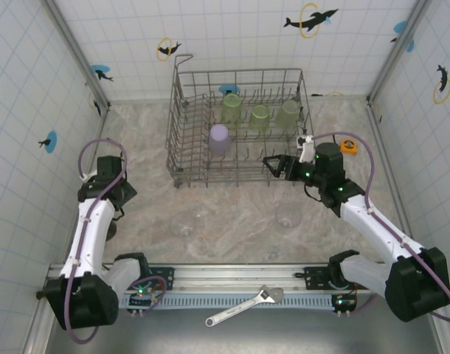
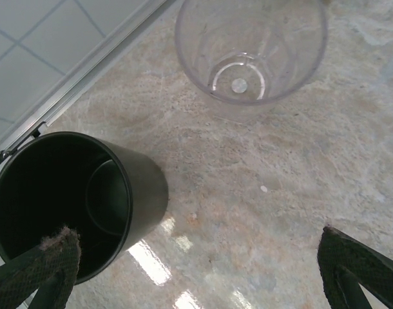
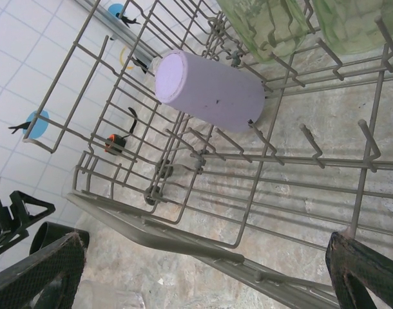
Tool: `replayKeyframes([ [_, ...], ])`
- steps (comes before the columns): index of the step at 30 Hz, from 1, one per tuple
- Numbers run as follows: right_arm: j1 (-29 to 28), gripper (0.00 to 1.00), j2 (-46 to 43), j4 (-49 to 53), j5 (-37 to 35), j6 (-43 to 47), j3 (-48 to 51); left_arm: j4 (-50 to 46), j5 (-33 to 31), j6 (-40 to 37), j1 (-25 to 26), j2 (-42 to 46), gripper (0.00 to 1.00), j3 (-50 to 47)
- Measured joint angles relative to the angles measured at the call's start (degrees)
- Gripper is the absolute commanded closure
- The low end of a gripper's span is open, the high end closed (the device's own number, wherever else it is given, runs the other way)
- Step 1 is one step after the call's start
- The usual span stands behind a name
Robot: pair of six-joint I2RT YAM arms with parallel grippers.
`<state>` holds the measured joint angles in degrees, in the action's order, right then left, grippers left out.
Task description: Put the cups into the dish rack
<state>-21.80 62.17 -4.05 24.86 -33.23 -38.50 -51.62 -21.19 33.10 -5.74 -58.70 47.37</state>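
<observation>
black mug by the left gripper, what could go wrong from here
Left gripper is open with one finger over the mouth of the black mug, beside the wall rail: a skewed close might tip it. The clear cup nearby could get knocked. Right gripper, open, hangs at the wires of the dish rack, where a finger might snag.

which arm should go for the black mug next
Left. The left gripper hangs open right above the black mug, one finger over its mouth. The right gripper sits open at the dish rack front, well away from the mug.
</observation>
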Motion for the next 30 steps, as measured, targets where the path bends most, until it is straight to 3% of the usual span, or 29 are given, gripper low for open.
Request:
replayKeyframes([
  [10,0.0,0.01,0.0,1.1,-0.6,0.1,-0.7,3.5,4.7,-3.3,-8.5,-3.0,0.06,-1.5],
  [30,-0.3,0.01,0.1,1.2,-0.8,0.2,-1.2,7.0,7.1,-6.1,-10.6,-7.8,0.35,-2.7],
])
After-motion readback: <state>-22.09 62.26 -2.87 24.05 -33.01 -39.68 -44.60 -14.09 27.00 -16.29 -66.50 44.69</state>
